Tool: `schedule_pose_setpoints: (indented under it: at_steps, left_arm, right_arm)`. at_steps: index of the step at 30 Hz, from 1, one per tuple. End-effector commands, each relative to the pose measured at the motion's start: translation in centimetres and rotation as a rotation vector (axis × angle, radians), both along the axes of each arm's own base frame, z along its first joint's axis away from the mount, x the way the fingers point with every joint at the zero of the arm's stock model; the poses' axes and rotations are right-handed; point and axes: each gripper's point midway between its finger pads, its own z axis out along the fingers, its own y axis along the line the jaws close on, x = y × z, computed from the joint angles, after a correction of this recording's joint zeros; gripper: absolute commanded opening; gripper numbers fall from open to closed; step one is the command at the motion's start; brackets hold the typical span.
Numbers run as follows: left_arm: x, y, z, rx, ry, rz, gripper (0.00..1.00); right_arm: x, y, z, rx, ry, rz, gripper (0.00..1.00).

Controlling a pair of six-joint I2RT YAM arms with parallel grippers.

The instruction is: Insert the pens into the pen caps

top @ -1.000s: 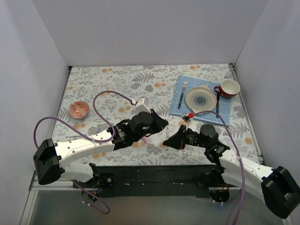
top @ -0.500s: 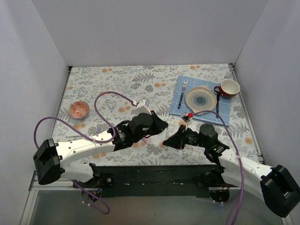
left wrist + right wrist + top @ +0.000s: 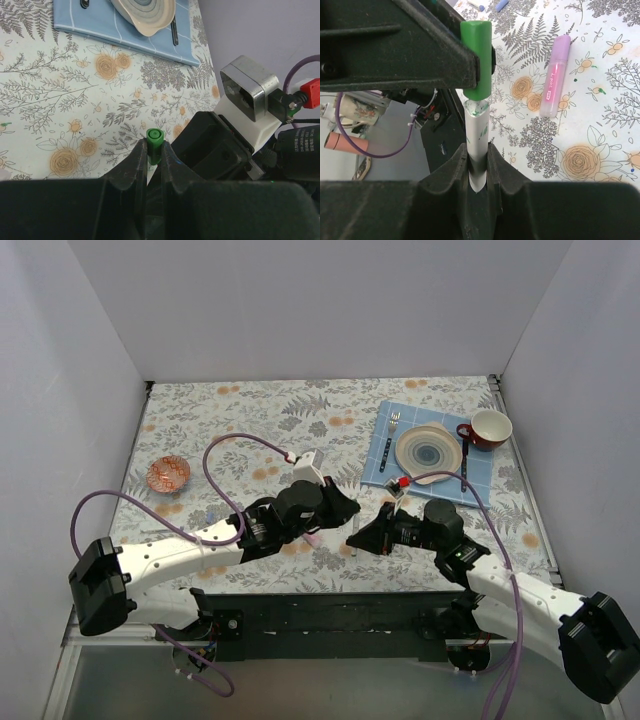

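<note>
My left gripper (image 3: 347, 512) is shut on the green pen cap (image 3: 154, 144), which stands up between its fingers well above the table. My right gripper (image 3: 354, 539) is shut on the whitish-grey pen (image 3: 479, 142). The pen's tip sits inside the green cap (image 3: 476, 59), so the two grippers meet nose to nose at the table's near middle. The pink-lilac pen (image 3: 556, 75) lies flat on the flowered cloth beside them; it also shows in the top view (image 3: 312, 537). A small lilac piece (image 3: 501, 4) lies at the far edge of the right wrist view; I cannot tell if it is the lilac cap.
A blue placemat (image 3: 385, 462) at the back right holds a plate (image 3: 427, 450), a silver fork (image 3: 391, 435) and a dark spoon (image 3: 464, 458); a red cup (image 3: 489, 427) stands beside it. A small patterned bowl (image 3: 168, 474) sits at the left. White walls enclose the table.
My right gripper has barely moved. The left arm's wrist has shifted slightly to the right.
</note>
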Motion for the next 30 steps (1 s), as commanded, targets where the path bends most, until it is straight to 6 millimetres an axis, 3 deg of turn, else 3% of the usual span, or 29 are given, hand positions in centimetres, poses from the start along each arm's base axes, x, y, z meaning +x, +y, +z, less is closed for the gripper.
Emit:
schedule_pose_setpoints:
  at_steps: [1,10,21,23,24,30]
  left_arm:
    - [-2.0,-0.2,0.1,0.018,-0.023,-0.129,0.00]
    - [-3.9,-0.8,-0.2,0.070,-0.069,-0.293,0.00]
    - [-4.6,0.1,0.9,0.070,-0.112,-0.329,0.00]
    - [-5.5,-0.3,1.1,0.045,-0.104,-0.375,0.05]
    - [-5.6,-0.4,1.0,0.041,-0.099,-0.386,0.15]
    - [-5.5,-0.4,2.9,0.006,-0.142,-0.378,0.45]
  right_arm:
    - [1.7,0.3,3.5,0.018,-0.156,-0.038,0.01]
    - [2.1,-0.1,4.2,-0.038,-0.207,-0.046,0.01]
    - [2.4,-0.8,5.5,-0.051,-0.265,-0.080,0.01]
    - [2.5,-0.4,6.6,-0.018,-0.272,-0.074,0.01]
    - [2.4,-0.3,7.0,-0.006,-0.278,-0.067,0.01]
    - [2.1,-0.1,8.3,0.014,-0.308,-0.044,0.01]
